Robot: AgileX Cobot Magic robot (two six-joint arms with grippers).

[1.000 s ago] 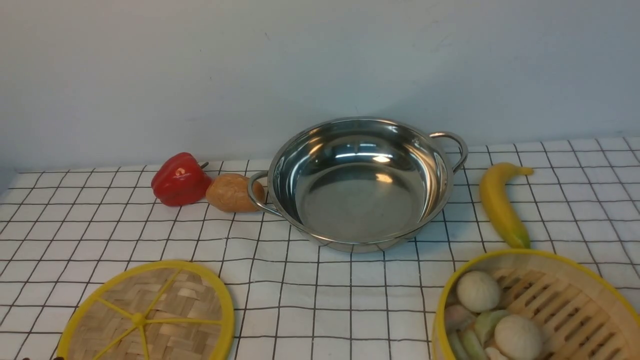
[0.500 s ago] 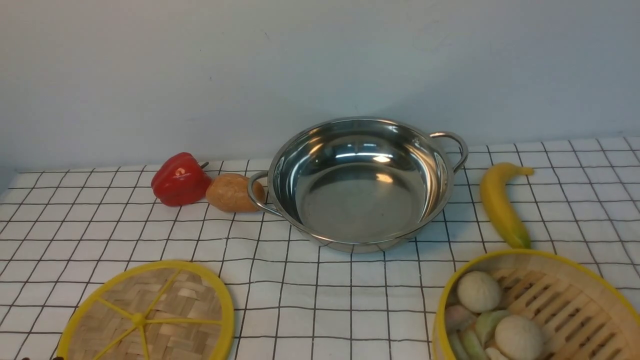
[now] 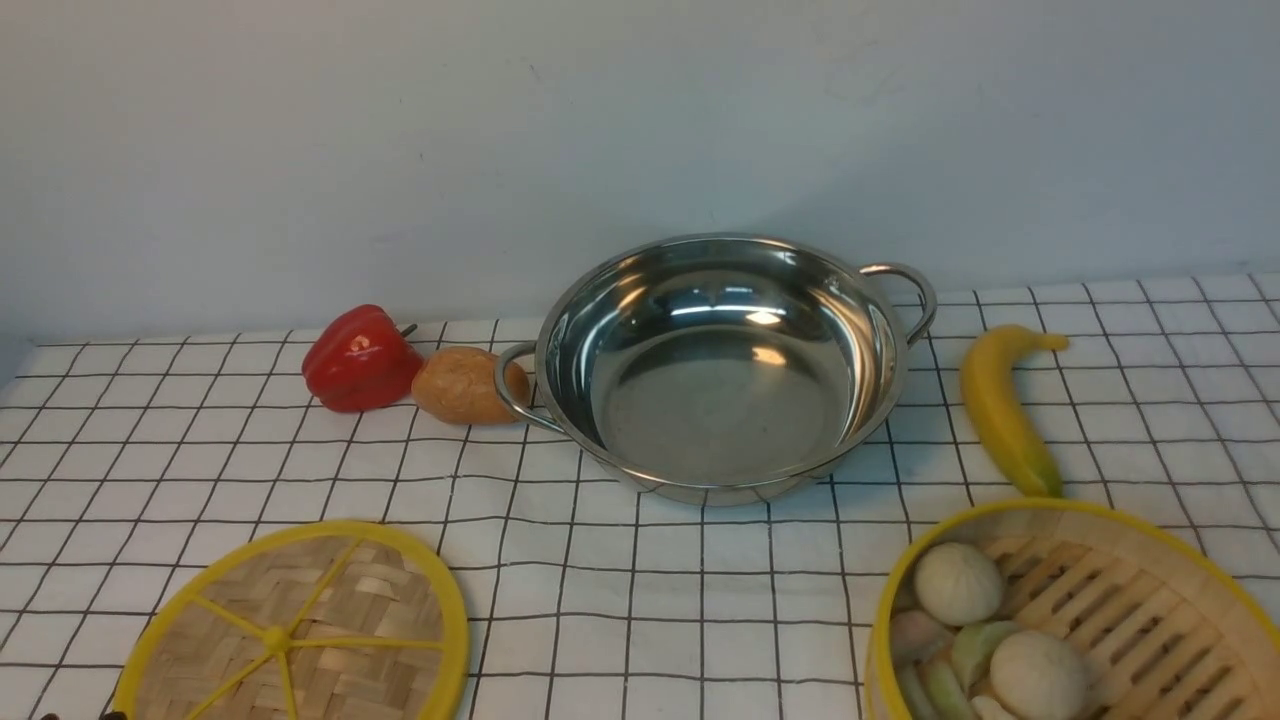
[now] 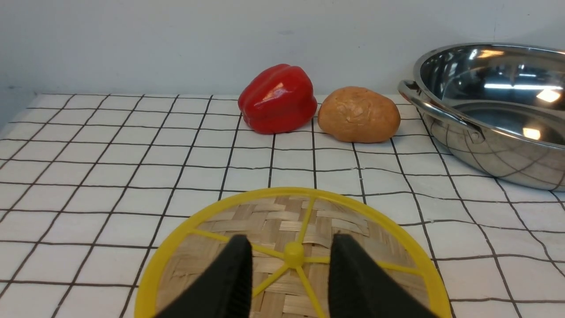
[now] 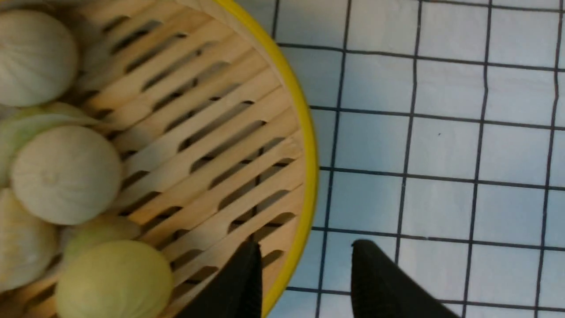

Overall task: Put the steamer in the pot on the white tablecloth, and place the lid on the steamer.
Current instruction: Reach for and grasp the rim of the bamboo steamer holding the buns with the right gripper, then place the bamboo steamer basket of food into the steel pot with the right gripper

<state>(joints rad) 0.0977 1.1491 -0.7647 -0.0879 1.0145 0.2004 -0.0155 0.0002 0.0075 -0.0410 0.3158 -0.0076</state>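
Rim of steamer [image 5: 212, 145], near right on tablecloth [image 3: 700, 600], sits below the parted jaws of right hand [image 5: 306, 246], still moving above it, neither finger pinching it. Near left, lid [image 3: 300, 620] lies flat ahead of left hand [image 4: 290, 240], jaws apart short of the hub, gripping nothing. Farther back at centre, pot [image 3: 720, 400] stands empty, forward and left of steamer; right hand is the nearer for that carry.

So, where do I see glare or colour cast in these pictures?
Front view: lamp glare inside the wide shiny stainless-steel pot. Left wrist view: highlights on the glossy red bell pepper. Right wrist view: bluish cast on the white grid tablecloth.
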